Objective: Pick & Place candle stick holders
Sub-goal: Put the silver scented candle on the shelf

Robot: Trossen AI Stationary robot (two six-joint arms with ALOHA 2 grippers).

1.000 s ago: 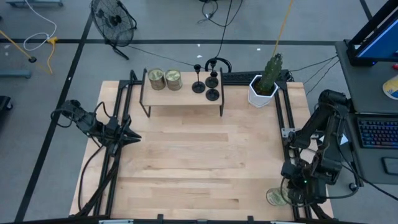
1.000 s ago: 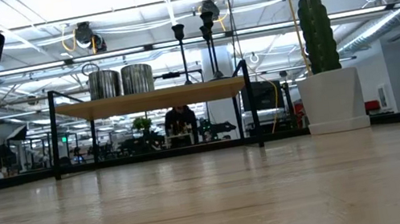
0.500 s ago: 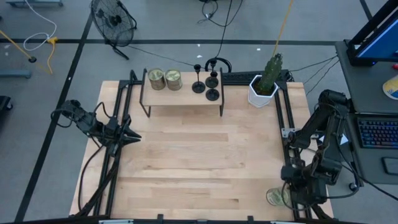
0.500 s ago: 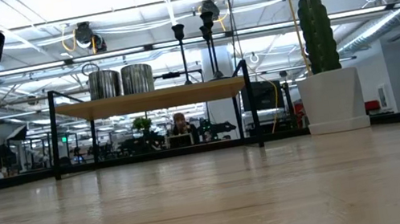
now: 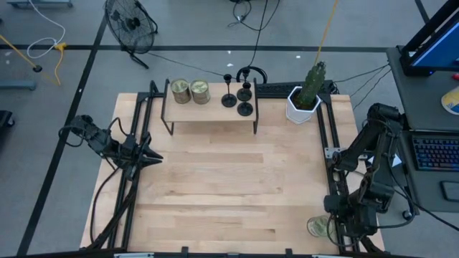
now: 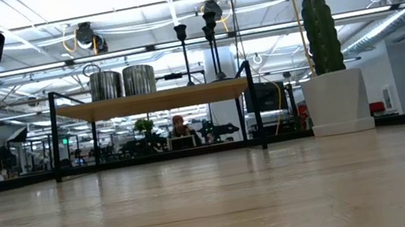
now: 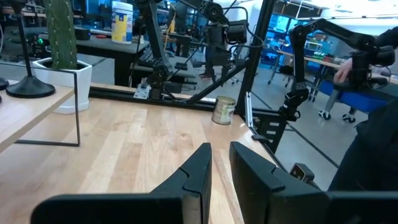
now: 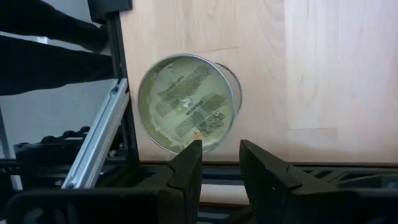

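Three black candle stick holders point(image 5: 240, 99) stand by their round bases on the right part of a small wooden shelf point(image 5: 211, 115) at the table's far side; they also show in the low view point(image 6: 208, 26). My left gripper point(image 5: 154, 159) is slightly open and empty over the table's left side, pointing right. My right gripper point(image 5: 337, 223) is open and empty at the near right corner, pointing down just beside a greenish-gold jar candle point(image 8: 186, 112) that stands on the table, its fingers clear of it.
Two more jar candles point(image 5: 189, 91) stand on the shelf's left part. A cactus in a white pot point(image 5: 304, 100) stands at the far right. Black frame rails point(image 5: 328, 154) run along both table sides. The middle of the wooden table point(image 5: 229, 186) is bare.
My right gripper has stayed at the table's near edge, beside the jar candle there. Nothing on the table has moved.
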